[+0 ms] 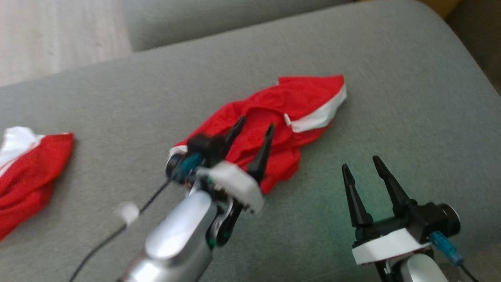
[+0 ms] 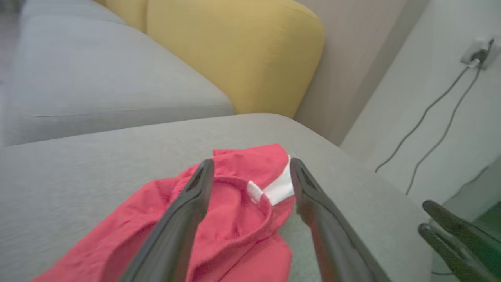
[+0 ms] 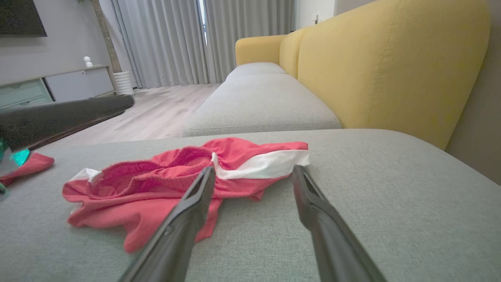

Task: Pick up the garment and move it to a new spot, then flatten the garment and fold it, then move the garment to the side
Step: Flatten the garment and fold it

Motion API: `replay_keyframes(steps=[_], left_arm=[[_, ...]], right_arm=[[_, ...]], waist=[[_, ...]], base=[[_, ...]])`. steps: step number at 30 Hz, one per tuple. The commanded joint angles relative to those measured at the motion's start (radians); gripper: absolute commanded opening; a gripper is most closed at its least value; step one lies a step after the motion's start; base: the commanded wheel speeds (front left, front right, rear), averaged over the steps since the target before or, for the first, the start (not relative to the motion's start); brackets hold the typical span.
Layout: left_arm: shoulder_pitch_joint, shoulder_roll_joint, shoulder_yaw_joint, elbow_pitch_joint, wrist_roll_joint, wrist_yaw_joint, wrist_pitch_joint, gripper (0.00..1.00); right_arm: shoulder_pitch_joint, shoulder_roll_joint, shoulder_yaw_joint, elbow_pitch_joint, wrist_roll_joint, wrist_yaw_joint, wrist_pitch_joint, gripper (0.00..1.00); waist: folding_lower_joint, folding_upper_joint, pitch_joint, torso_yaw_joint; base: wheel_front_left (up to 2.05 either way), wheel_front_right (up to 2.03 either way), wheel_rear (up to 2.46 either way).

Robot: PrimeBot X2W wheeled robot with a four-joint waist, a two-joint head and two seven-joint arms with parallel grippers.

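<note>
The garment (image 1: 282, 117) is a crumpled pair of red shorts with a white stripe, lying mid-cushion on the grey sofa seat (image 1: 391, 78). In the left wrist view the garment (image 2: 235, 219) lies just under and ahead of the fingers; in the right wrist view the garment (image 3: 176, 180) sits ahead and to the left. My left gripper (image 1: 255, 133) hovers over the garment's near end, open, nothing between its fingers. My right gripper (image 1: 362, 164) stands open over bare cushion, to the right of the garment and nearer to me. The left gripper (image 2: 252, 166) and the right gripper (image 3: 253, 172) both show spread fingers.
A second red and white garment (image 1: 27, 172) lies at the seat's left edge. A yellow sofa back (image 3: 372, 66) rises behind the cushion, with another grey seat (image 3: 258, 102) beyond. Wood floor (image 1: 58, 31) lies past the far left edge. Cables hang on the wall (image 2: 438, 117).
</note>
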Motion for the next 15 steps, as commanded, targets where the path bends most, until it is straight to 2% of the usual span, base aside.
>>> replay_keyframes(steps=[1, 4, 10, 15], left_arm=[[-0.065, 0.0, 0.006, -0.016, -0.027, -0.001, 0.016, 1.0], [-0.145, 0.0, -0.068, 0.019, -0.148, 0.005, 0.096, 1.0], [-0.26, 0.0, -0.156, 0.119, -0.316, 0.051, 0.199, 1.0], [-0.32, 0.0, -0.175, 0.21, -0.373, 0.079, 0.178, 1.0]], right_arm=[[-0.042, -0.003, 0.029, -0.035, -0.001, 0.008, -0.006, 1.0], [-0.058, -0.003, 0.043, -0.037, 0.006, 0.008, -0.006, 1.0], [-0.074, -0.003, 0.063, -0.043, 0.024, 0.008, -0.006, 1.0], [-0.079, -0.003, 0.075, -0.042, 0.029, 0.008, -0.006, 1.0]], waist=[[-0.0003, 0.0, 0.06, -0.057], [-0.0003, 0.0, 0.095, -0.088], [-0.0003, 0.0, 0.131, -0.146], [-0.0003, 0.0, 0.142, -0.179]], base=[[0.0, 0.0, 0.0], [0.0, 0.0, 0.0], [0.0, 0.0, 0.0], [0.0, 0.0, 0.0]])
